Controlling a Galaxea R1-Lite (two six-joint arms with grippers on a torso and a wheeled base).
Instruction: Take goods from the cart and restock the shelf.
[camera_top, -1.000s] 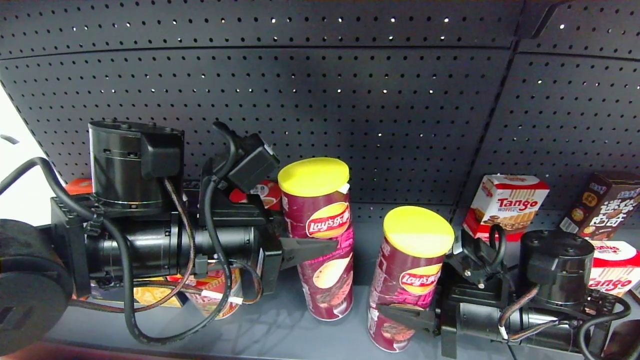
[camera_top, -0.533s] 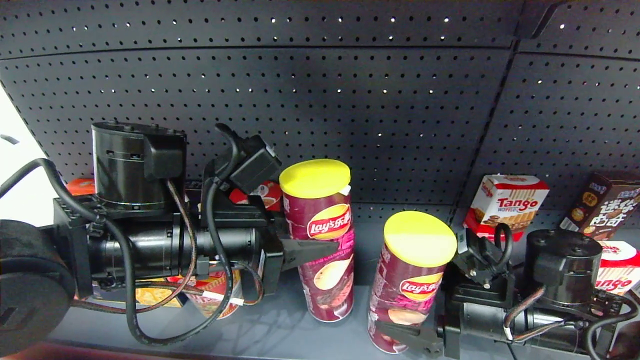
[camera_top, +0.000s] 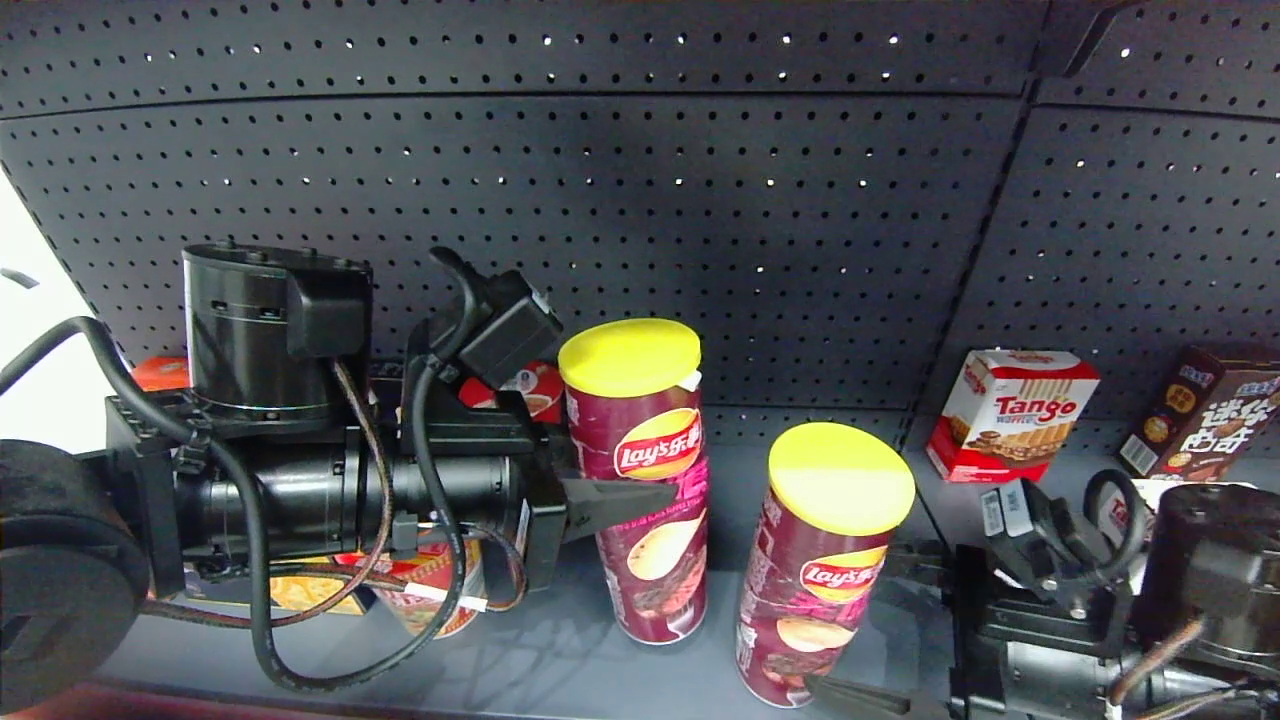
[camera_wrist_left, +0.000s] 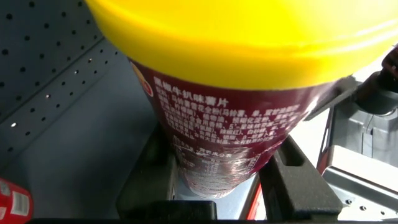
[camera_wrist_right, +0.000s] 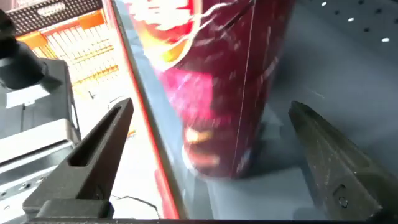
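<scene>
Two maroon chips cans with yellow lids stand upright on the grey shelf. My left gripper comes in from the left and is shut on the left can at mid height; in the left wrist view this can sits between the fingers. The right can stands free near the shelf's front edge. My right gripper is open just to its right, clear of it. In the right wrist view the can stands ahead of the spread fingers.
A perforated black back panel closes the shelf. Wafer boxes and a dark snack box stand at the right. Cup noodles sit behind my left arm. Open shelf lies between the two cans.
My right gripper has let go of the right can and drawn back to the right. That can stays upright. The left arm and its can have hardly moved.
</scene>
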